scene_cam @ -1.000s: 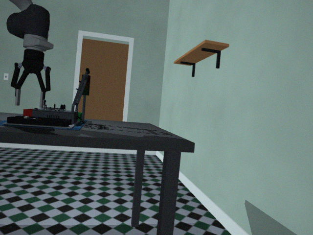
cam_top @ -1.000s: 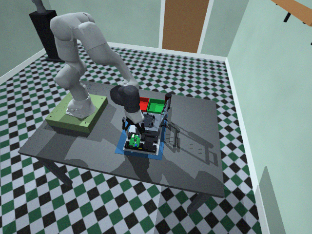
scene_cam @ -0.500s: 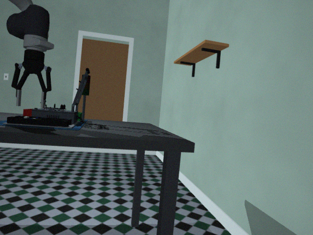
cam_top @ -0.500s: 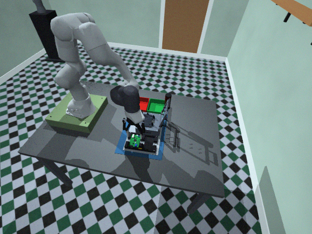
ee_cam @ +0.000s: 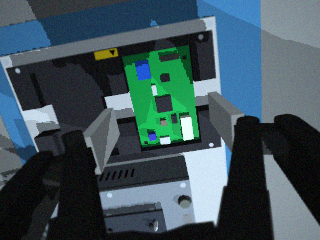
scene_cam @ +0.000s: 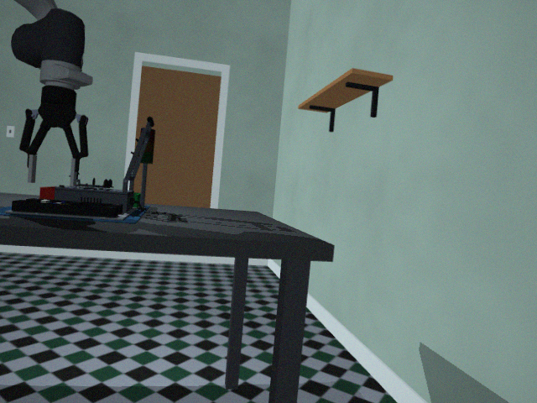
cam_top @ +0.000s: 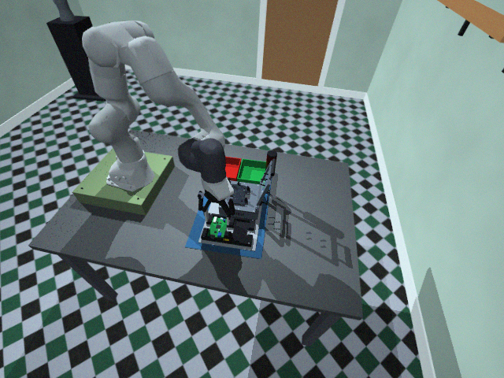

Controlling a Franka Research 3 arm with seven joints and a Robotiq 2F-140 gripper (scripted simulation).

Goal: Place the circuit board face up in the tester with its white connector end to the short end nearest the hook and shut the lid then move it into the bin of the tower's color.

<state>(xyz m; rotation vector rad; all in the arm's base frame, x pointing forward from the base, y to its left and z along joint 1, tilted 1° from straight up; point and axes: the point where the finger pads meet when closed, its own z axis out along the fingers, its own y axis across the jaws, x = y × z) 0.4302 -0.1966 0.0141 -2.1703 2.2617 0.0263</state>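
Note:
The green circuit board (cam_top: pixel 216 227) (ee_cam: pixel 176 82) lies face up in one pocket of the tray (cam_top: pixel 227 242) (scene_cam: pixel 65 208) (ee_cam: pixel 50 54). Its white connector end (ee_cam: pixel 187 127) points toward the tester (cam_top: pixel 245 195) (scene_cam: pixel 97 193) (ee_cam: pixel 145 200). My gripper (cam_top: pixel 217 211) (scene_cam: pixel 53 175) (ee_cam: pixel 162 114) is open and empty, a little above the tray, with one finger on each long side of the board. The tester's lid (cam_top: pixel 264 179) (scene_cam: pixel 136 156) stands open. The signal tower (cam_top: pixel 271 156) (scene_cam: pixel 149 145) stands beside it; I see no bright light on it.
A red bin (cam_top: pixel 231 166) (scene_cam: pixel 47 191) and a green bin (cam_top: pixel 252 171) stand side by side behind the tester. Tray and tester rest on a blue mat (cam_top: pixel 193 242) (ee_cam: pixel 235 30) on the dark table (cam_top: pixel 309 227) (scene_cam: pixel 216 234). The tray's other pocket (ee_cam: pixel 65 92) is empty.

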